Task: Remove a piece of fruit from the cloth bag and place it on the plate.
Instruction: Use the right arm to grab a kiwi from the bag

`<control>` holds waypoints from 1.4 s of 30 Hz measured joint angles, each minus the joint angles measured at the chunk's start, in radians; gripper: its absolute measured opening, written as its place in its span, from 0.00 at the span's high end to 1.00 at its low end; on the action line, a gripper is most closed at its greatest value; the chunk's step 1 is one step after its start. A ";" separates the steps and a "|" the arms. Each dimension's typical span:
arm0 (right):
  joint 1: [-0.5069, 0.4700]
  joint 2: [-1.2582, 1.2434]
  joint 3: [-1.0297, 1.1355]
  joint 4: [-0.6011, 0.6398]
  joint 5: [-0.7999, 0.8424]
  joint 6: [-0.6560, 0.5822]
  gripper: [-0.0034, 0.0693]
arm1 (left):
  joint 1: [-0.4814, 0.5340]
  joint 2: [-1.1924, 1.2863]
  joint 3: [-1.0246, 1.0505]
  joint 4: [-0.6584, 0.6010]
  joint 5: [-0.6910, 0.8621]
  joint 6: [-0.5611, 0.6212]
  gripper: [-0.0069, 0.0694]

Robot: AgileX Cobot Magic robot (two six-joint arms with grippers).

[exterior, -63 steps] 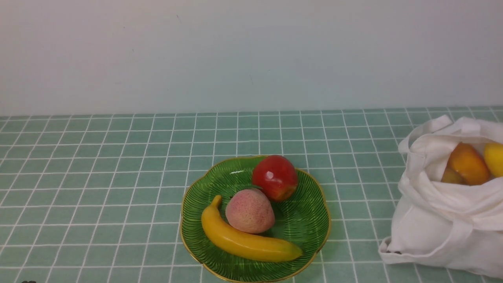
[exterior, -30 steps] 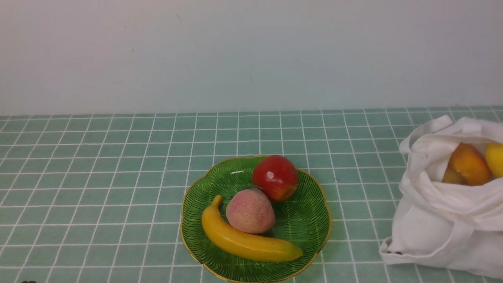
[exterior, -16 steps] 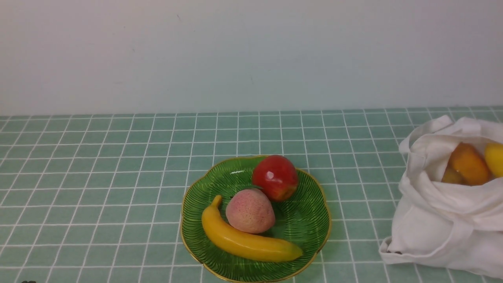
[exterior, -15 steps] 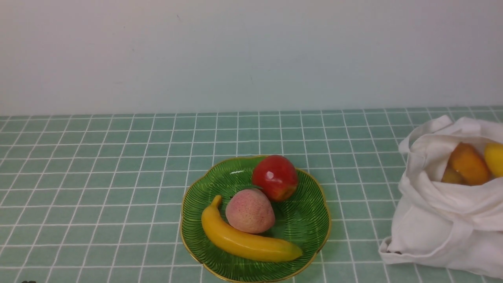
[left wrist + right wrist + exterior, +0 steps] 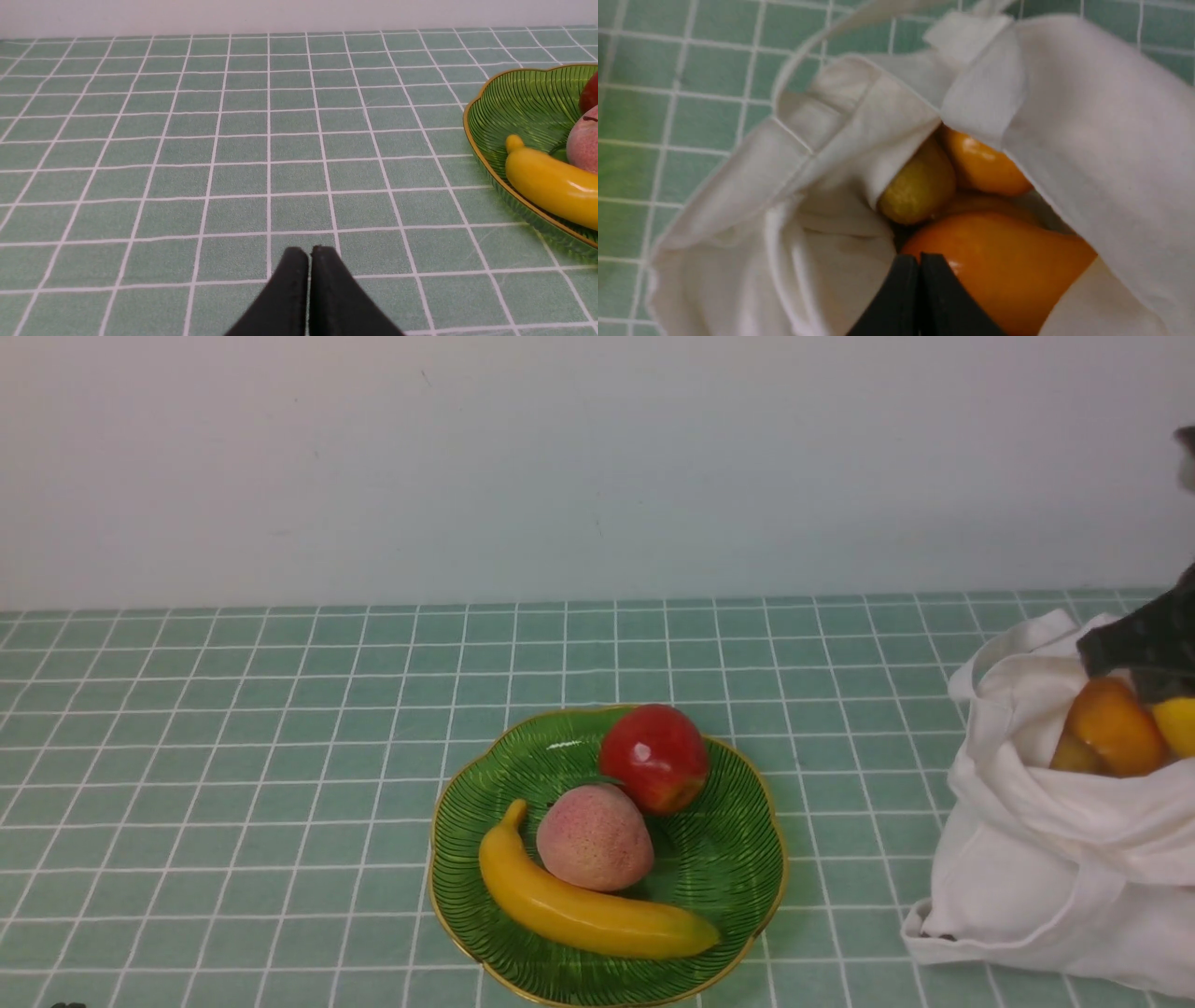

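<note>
The right arm has swung in over the cloth bag (image 5: 1027, 868). Its right gripper (image 5: 919, 257) is clenched on nothing above the open mouth, where the piece of fruit (image 5: 917, 189) lies tucked against the cloth among orange ones. One plate (image 5: 738, 887) carries three fruits: apple (image 5: 653, 756), peach (image 5: 595, 835) and banana (image 5: 579, 910). The left gripper (image 5: 308, 252), also pinched closed, hangs over the tablecloth (image 5: 187, 140).

The cloth bag (image 5: 1027, 859) stands right of the plate (image 5: 724, 873).

The piece of fruit (image 5: 920, 189) is being half hidden by the cloth bag (image 5: 1027, 868), which, with the right arm (image 5: 1144, 639), is being cut off by the front view's right edge.
</note>
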 joint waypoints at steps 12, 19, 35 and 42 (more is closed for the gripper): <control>0.001 0.121 -0.012 -0.321 0.014 0.260 0.95 | 0.000 0.000 0.000 0.000 0.000 0.000 0.92; 0.001 0.142 -0.012 -0.466 -0.039 0.362 0.91 | 0.000 0.000 0.000 0.000 0.000 0.000 0.92; 0.001 0.264 -0.013 -0.619 -0.121 0.439 0.16 | 0.000 0.000 0.000 0.000 0.000 0.000 0.92; 0.001 0.337 -0.014 -0.686 -0.081 0.464 0.08 | 0.000 0.000 0.000 0.000 0.000 0.000 0.92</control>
